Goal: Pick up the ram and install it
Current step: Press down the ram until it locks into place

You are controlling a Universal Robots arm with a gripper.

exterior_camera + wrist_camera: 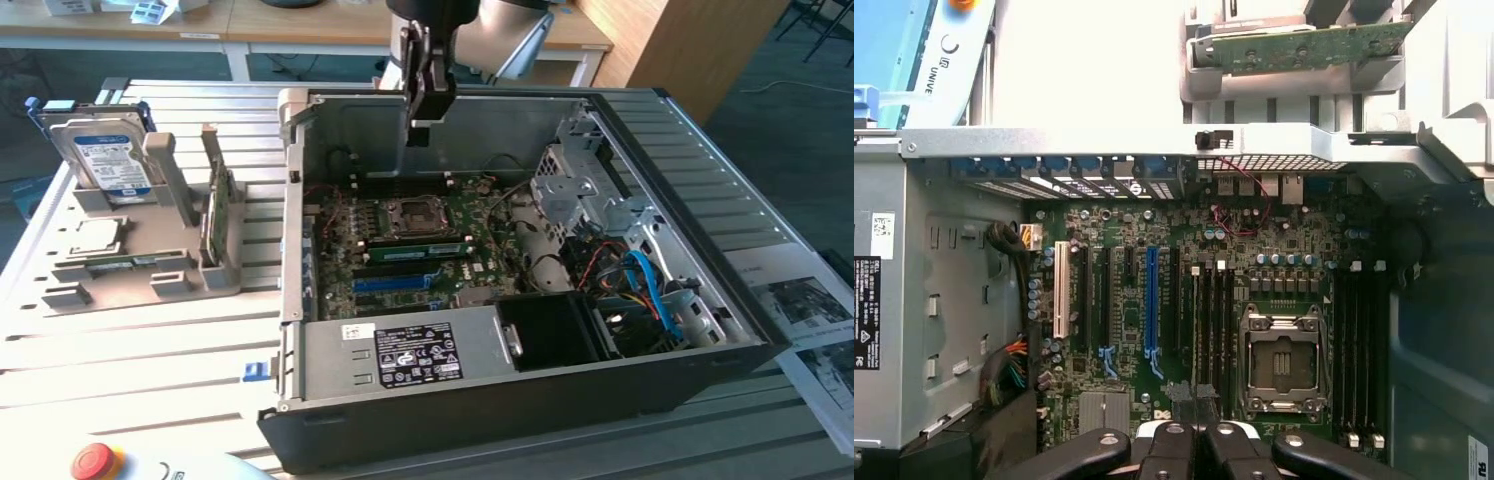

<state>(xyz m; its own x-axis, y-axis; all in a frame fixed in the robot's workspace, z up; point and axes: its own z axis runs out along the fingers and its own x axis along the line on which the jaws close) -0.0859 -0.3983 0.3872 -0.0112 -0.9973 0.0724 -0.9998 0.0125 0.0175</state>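
Fingers: pressed together, nothing between them; in the wrist view the two dark tips (1176,445) meet side by side.
Gripper: the gripper (422,132) hangs on the arm (430,50) above the open case, over the far part of the board, touching nothing.
Board: the motherboard (400,250) lies flat in the case floor; in the wrist view its empty processor socket (1282,358) sits just beyond the fingertips, with dark memory slots (1209,320) on one side of it and more (1359,340) on the other, and a blue slot (1151,300) further along.
Case: the case (534,400) lies on its side on the table, open face up, near the table's edge at the exterior view's right; a grey supply box with a black label (418,352) fills its near corner, cables (647,290) bunch at the exterior view's right.
Ram: the ram (214,215) stands on edge in the grey holder, outside the case at the exterior view's left, well apart from the gripper; in the wrist view the green board across the holder beyond the case wall is another, larger card.
Holder: the holder (127,270) sits on the table's side at the exterior view's left, also carrying a hard drive (107,160) upright and a processor (94,238) lying flat.
Table: slatted grey table (120,350); a red button (96,460) at its near corner.
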